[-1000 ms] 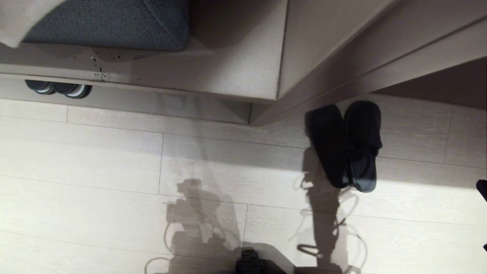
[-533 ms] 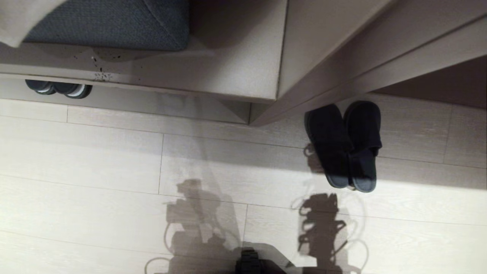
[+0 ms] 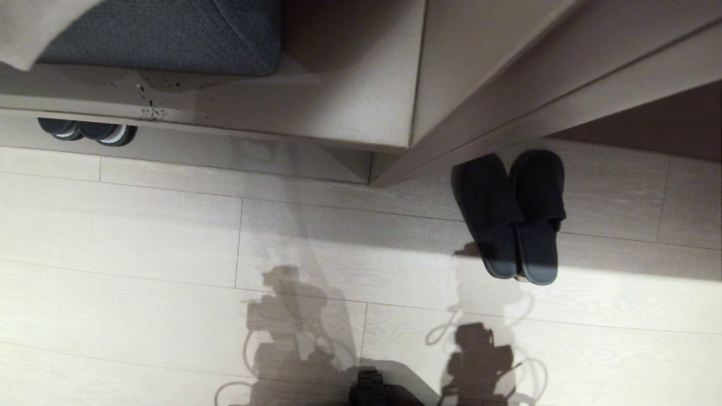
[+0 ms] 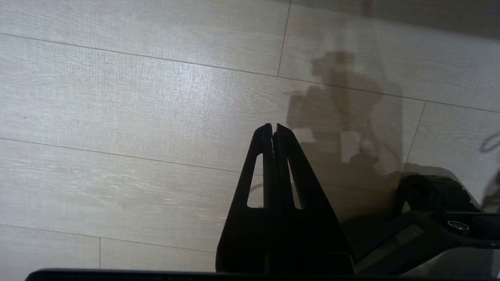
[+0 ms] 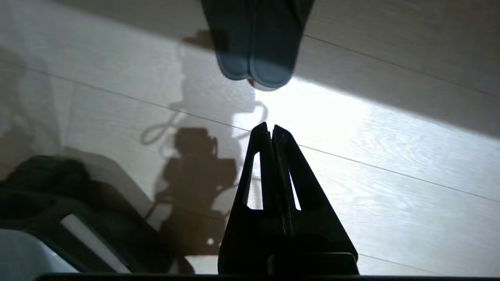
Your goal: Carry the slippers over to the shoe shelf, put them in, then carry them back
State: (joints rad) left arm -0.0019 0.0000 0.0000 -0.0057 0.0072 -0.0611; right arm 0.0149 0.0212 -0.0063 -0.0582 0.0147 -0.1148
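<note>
The slippers (image 3: 510, 214) are a flat dark pair lying side by side on the pale floor at the right, toes under the desk counter's edge. Their heels (image 5: 254, 39) show in the right wrist view, ahead of my right gripper (image 5: 270, 125), which is shut and empty over the floor, well apart from them. My left gripper (image 4: 272, 125) hangs shut and empty over bare floorboards. Neither gripper shows in the head view. The shoe shelf (image 3: 225, 152) lies at the upper left under the bench top; only its pale base board shows.
A chunkier dark pair with pale stripes (image 3: 87, 131) sits in the shelf at the far left. A blue cushion (image 3: 163, 34) lies on the bench top. The desk counter (image 3: 536, 79) slants across the upper right. My base (image 3: 369, 390) is at the bottom edge.
The right arm's shadow has slid from the slippers' heels back toward my base, and a dark piece of the arm at the right edge has left the head view. The slippers have not moved.
</note>
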